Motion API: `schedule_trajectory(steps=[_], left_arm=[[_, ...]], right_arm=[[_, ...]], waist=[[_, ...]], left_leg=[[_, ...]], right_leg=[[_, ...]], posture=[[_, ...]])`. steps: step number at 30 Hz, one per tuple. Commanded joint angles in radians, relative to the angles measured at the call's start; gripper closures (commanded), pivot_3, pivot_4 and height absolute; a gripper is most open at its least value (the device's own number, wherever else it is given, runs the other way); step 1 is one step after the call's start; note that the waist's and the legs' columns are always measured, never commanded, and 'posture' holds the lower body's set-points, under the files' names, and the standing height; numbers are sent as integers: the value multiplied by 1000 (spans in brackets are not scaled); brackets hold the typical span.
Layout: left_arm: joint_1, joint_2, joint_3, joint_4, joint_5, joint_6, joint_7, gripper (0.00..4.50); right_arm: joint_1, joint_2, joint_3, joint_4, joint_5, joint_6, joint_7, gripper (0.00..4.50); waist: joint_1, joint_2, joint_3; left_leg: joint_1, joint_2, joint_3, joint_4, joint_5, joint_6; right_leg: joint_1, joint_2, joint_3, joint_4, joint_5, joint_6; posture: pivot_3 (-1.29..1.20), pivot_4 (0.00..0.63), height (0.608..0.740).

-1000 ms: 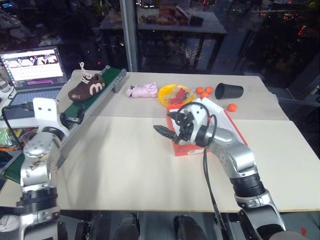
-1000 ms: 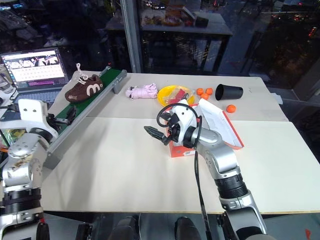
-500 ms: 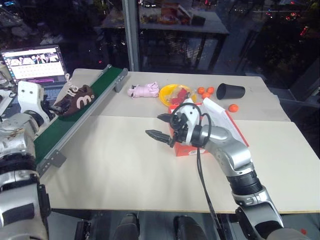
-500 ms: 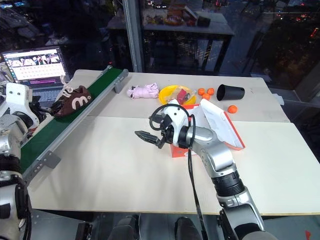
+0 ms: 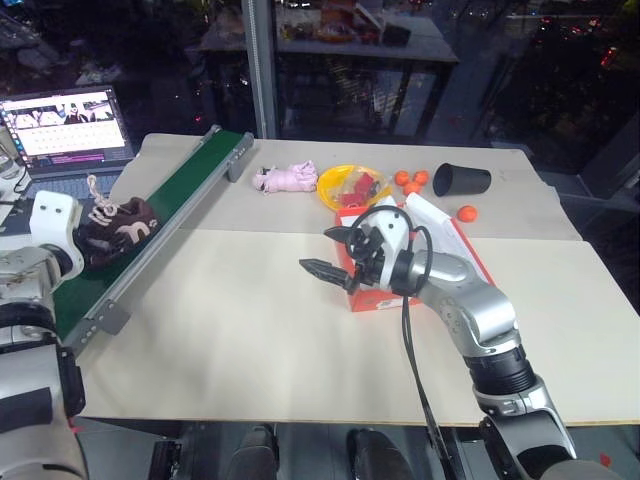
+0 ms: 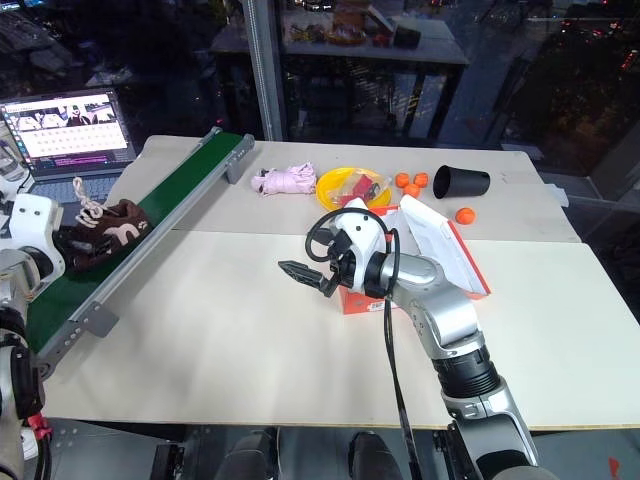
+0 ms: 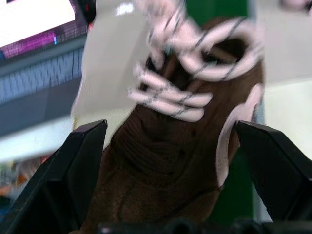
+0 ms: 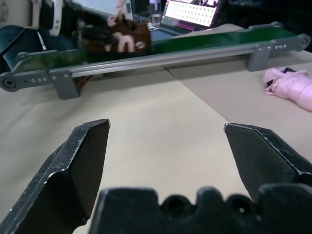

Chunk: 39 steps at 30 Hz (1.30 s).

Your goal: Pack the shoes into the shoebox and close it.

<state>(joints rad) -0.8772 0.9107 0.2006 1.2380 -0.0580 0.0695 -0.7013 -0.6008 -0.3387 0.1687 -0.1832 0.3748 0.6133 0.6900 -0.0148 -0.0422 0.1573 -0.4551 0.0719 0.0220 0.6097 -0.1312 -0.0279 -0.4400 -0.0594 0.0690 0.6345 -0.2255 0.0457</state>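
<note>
One dark-brown fuzzy shoe [image 5: 120,228] with cream laces lies on the green conveyor belt [image 5: 165,205] at the left. My left gripper [image 7: 171,126] reaches around it from its near end. The black fingers [image 7: 78,165] flank the shoe [image 7: 165,161] closely, and I count the gripper as open. The red-orange shoebox [image 5: 378,299] stands mid-table with its lid [image 5: 440,228] raised toward the right. Just left of the box, above the table, my right gripper [image 5: 318,250] hovers open and empty. It faces the belt, and its wrist view also shows the shoe [image 8: 119,36].
A laptop [image 5: 65,125] sits behind the belt at far left. At the back of the table are a pale pink bundle [image 5: 286,179], a yellow plate [image 5: 338,181] with small items, several orange balls [image 5: 408,181] and a tipped black cup [image 5: 460,181].
The shoe has travelled down the belt toward the near left. My left gripper moved left and down with it and now brackets the shoe. The right gripper stayed put.
</note>
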Motion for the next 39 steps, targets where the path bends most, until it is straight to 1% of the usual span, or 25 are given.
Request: schedule_trajectory(steps=[1, 2, 4, 6, 7, 8, 9, 11, 14, 17, 19, 20, 21, 25, 28, 33, 35, 39], left_arm=[[32, -13, -12, 10, 0, 51, -96, 1734], [34, -19, -10, 4, -4, 52, -109, 1975], [35, -28, -6, -6, -9, 51, -121, 2725], [32, -40, -5, -15, -12, 46, -128, 3348], [28, -46, -5, -20, -15, 48, -136, 3652], [25, -52, -6, -26, -17, 49, -141, 3929], [19, -58, -5, -32, -20, 54, -140, 4168], [8, -69, -1, -57, -31, 64, -148, 4403], [-3, -100, 6, -166, -74, 100, -215, 4403], [0, -157, 16, -392, -155, 236, -246, 4403], [20, -218, 15, -626, -221, 364, -219, 4403], [31, -244, 14, -726, -246, 419, -202, 4403], [39, -273, 9, -822, -271, 475, -183, 4403], [47, -407, -14, -1090, -351, 638, -64, 4403], [52, -482, -43, -1198, -383, 699, -12, 4403], [16, -586, -80, -1261, -422, 741, 51, 4403], [7, -618, -89, -1274, -440, 762, 72, 4403], [12, -656, -122, -1298, -454, 770, 86, 4403]], right_arm=[[-10, -19, -34, -53, -6, -3, -21, 0], [-9, -22, -33, -55, -7, -3, -24, 0], [-4, -28, -33, -63, -5, -1, -27, 0], [0, -32, -31, -72, -2, 4, -30, 0], [1, -33, -29, -75, -2, 6, -31, 0], [1, -35, -28, -78, -1, 9, -32, 0], [0, -35, -27, -78, 0, 11, -33, 0], [-2, -37, -28, -78, -1, 15, -33, 0], [-4, -31, -41, -81, 12, 28, -38, 0], [-7, 12, -103, -83, 87, 76, -66, 0], [-17, 56, -175, -81, 170, 134, -103, 0], [-25, 79, -216, -76, 215, 166, -127, 0], [-36, 102, -261, -67, 266, 207, -160, 0], [-65, 170, -392, -54, 442, 333, -270, 0], [-94, 220, -476, -45, 551, 378, -367, 0], [-134, 255, -569, -27, 675, 370, -499, 0], [-142, 255, -589, -21, 709, 361, -535, 0], [-139, 239, -592, -24, 722, 349, -582, 0]], waist=[[2, 0, 0], [4, 0, 0], [9, 1, 0], [14, 1, -1], [17, 1, -1], [20, 1, -1], [23, 1, -1], [31, 1, -1], [43, 1, -1], [60, 1, -1], [57, -3, 0], [54, -5, 1], [47, -6, 1], [20, -6, 1], [1, -6, 1], [-20, -5, 2], [-22, -5, 2], [-28, -5, 2]], left_leg=[[1, 0, 0, 1, 0, 0], [2, 0, 0, 1, 0, 0], [4, 0, 1, 1, -1, -3], [7, 0, 1, 1, -3, -7], [9, 0, 1, 0, -3, -7], [10, 0, 1, 1, -3, -7], [10, 0, 1, 1, -3, -7], [10, 0, 1, 1, -3, -7], [10, 0, 1, 2, -2, -5], [6, 0, 1, 4, -1, -6], [0, 1, 1, 5, 0, -8], [-4, 2, 1, 7, 3, -5], [-6, 2, 1, 7, 4, -4], [-6, 2, 1, 7, 5, -2], [-4, 2, 0, 5, 5, -2], [-2, 2, -1, 5, 6, 1], [-1, 2, -2, 6, 7, 2], [-1, 2, -2, 5, 7, 2]], right_leg=[[0, 0, 0, 2, 0, 0], [1, -1, 0, 4, 0, 0], [1, -1, 0, 8, -2, -1], [3, -1, 0, 9, -5, 2], [5, -1, 0, 9, -8, -2], [6, -1, 0, 9, -9, -3], [6, -1, 0, 9, -9, -3], [7, -1, 0, 9, -9, -3], [8, -1, 0, 9, -8, -3], [7, -1, -1, 9, -7, -5], [4, -1, -1, 9, -7, -5], [2, 0, -2, 10, -3, 0], [2, 0, -2, 9, -3, 0], [2, 0, -1, 9, -2, 1], [2, 1, -1, 11, -2, 1], [2, 2, -1, 13, -2, 1], [3, 2, -1, 13, -2, 1], [3, 2, 0, 11, -2, 1]], posture=[[0, 150, 740], [0, 150, 740], [0, 150, 740], [0, 150, 740], [0, 150, 740], [0, 150, 740], [0, 150, 740], [0, 150, 740], [0, 150, 740], [0, 150, 740], [0, 150, 740], [0, 150, 740], [0, 150, 740], [0, 150, 740], [0, 150, 740], [0, 150, 740], [0, 150, 740], [0, 150, 740]])
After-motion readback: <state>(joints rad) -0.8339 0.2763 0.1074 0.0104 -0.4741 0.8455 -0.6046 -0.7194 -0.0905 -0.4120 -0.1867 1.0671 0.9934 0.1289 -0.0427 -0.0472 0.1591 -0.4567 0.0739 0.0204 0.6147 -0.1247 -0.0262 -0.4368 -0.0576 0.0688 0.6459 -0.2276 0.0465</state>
